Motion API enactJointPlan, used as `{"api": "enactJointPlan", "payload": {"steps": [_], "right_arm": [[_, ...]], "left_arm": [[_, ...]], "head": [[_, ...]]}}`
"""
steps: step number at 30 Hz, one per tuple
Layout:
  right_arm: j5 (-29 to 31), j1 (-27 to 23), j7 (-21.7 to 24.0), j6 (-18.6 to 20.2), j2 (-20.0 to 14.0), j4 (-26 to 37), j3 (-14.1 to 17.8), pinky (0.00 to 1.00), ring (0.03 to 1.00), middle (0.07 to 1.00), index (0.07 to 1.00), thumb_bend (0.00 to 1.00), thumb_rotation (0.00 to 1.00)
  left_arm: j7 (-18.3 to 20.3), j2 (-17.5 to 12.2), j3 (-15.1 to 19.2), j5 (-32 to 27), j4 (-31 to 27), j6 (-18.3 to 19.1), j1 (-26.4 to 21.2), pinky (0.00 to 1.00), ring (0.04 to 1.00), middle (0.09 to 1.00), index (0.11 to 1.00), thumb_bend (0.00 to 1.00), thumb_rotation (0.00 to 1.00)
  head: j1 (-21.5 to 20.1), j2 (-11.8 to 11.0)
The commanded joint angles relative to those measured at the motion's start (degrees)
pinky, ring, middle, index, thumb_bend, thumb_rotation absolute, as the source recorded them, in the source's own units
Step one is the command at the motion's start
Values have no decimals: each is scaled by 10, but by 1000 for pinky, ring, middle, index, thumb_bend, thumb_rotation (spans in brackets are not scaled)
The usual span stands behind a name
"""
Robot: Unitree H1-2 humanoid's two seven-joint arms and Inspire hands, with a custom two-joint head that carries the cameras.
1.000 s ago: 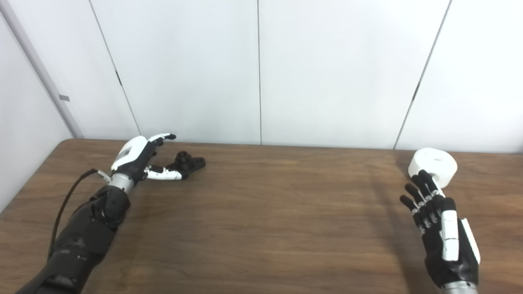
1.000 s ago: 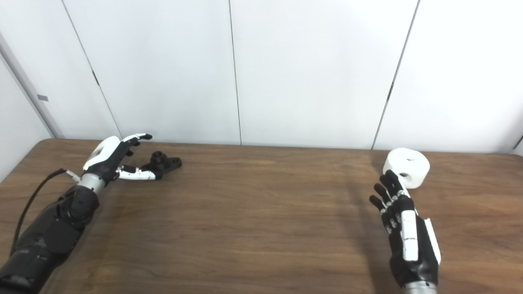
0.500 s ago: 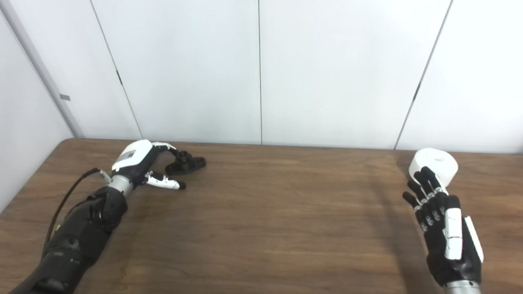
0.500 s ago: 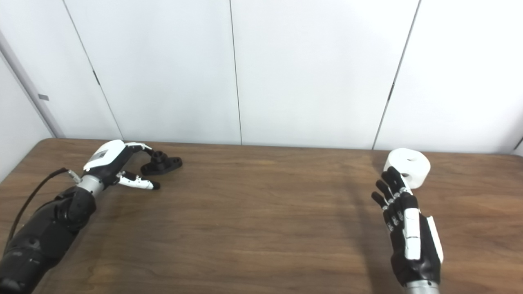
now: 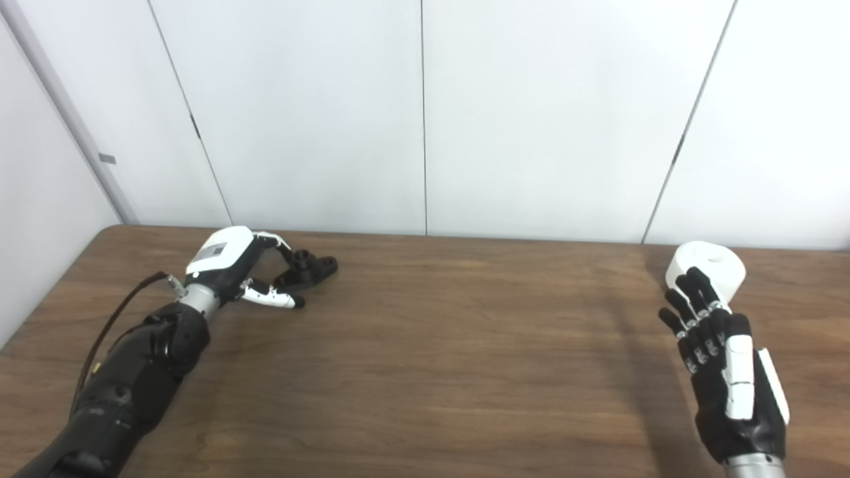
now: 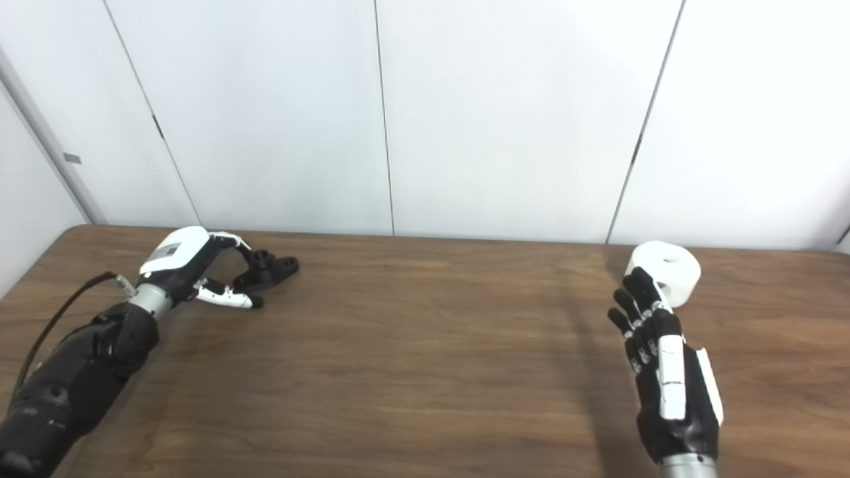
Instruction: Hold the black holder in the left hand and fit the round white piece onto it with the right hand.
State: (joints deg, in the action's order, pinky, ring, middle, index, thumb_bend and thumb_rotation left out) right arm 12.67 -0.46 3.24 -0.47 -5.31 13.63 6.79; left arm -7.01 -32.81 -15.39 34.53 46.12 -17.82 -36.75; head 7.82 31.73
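Observation:
The black holder [image 5: 313,266] lies on the brown table [image 5: 425,358] at the far left, near the wall. My left hand [image 5: 231,267] is beside its left end. The fingers [image 5: 281,245] curl over the top of the holder's knob, and the thumb [image 5: 273,299] reaches along its near side. I cannot tell if they grip it. The round white piece [image 5: 710,267], with a hole in its top, sits at the far right. My right hand [image 5: 724,358] stands open just in front of it, fingers straight, and their tips overlap its near edge.
White wall panels [image 5: 425,113] rise right behind the table's far edge. A black cable [image 5: 109,325] loops along my left forearm. The holder and the white piece are far apart, with bare brown wood between them.
My left fingers have curled down from outstretched over the holder's knob, and the thumb has moved away from the holder, toward the near side. The right hand has crept forward toward the white piece.

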Motion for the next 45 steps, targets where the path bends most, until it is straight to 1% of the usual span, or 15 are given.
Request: {"api": "enactJointPlan", "payload": {"steps": [1,4,8,11,13,16,20,26,30,37,40,42,43,44,45], "right_arm": [[1,-9,4,-18,-1,25,0,906,932,940,919,469,960],[1,-8,2,-14,0,30,0,900,930,939,917,473,958],[0,-6,-1,-10,2,37,-1,893,927,938,915,478,954],[2,-6,-3,-5,1,43,1,901,927,938,915,485,948],[4,-6,-3,-1,0,47,2,905,928,940,916,489,943],[4,-7,-6,1,0,51,2,896,926,940,917,489,941],[2,-7,-9,6,0,58,2,893,924,938,917,485,945],[3,-8,-9,8,-3,62,4,899,925,939,919,478,951],[4,-9,-8,8,-4,62,5,905,930,942,918,477,949],[4,-11,-8,13,-6,64,6,905,934,947,923,475,955],[5,-11,-7,11,-6,65,6,908,938,950,924,470,954],[4,-10,-7,9,-7,64,6,917,941,953,927,469,958],[4,-10,-7,8,-7,63,6,917,939,951,926,470,958],[4,-10,-8,9,-7,63,7,918,939,951,925,473,958],[4,-10,-8,9,-6,63,7,911,936,948,922,476,954]], "left_arm": [[-13,-12,-2,7,-1,-14,-32,793,859,796,621,1000,277],[-22,-8,-4,9,6,-22,-36,783,854,792,616,1000,260],[-35,-1,-7,17,10,-21,-40,764,839,778,609,897,233],[-42,4,-9,19,14,-22,-43,754,827,771,609,857,222],[-42,6,-10,19,13,-22,-43,754,824,769,612,848,206],[-42,8,-10,15,14,-25,-43,755,822,768,616,844,183],[-45,8,-8,13,14,-32,-41,741,818,765,617,853,183],[-47,5,-8,16,8,-31,-38,724,807,761,615,857,158],[-48,3,-10,19,7,-32,-37,726,807,762,614,855,161],[-56,3,-15,23,13,-39,-38,709,797,752,596,860,151],[-57,3,-16,24,17,-41,-40,714,795,747,590,855,156],[-59,4,-17,24,21,-41,-42,724,799,744,569,837,140],[-62,5,-18,25,23,-42,-42,727,800,743,529,685,105],[-65,5,-19,27,24,-43,-42,726,799,739,508,606,85],[-67,5,-20,29,23,-43,-42,728,799,734,494,558,70]], "head": [[1,0],[0,2],[-2,5],[-2,6],[-2,6],[-3,7],[-3,7],[-2,10],[-2,10],[-1,13],[-1,13],[-1,13],[-1,13],[-1,13],[-1,13]]}}
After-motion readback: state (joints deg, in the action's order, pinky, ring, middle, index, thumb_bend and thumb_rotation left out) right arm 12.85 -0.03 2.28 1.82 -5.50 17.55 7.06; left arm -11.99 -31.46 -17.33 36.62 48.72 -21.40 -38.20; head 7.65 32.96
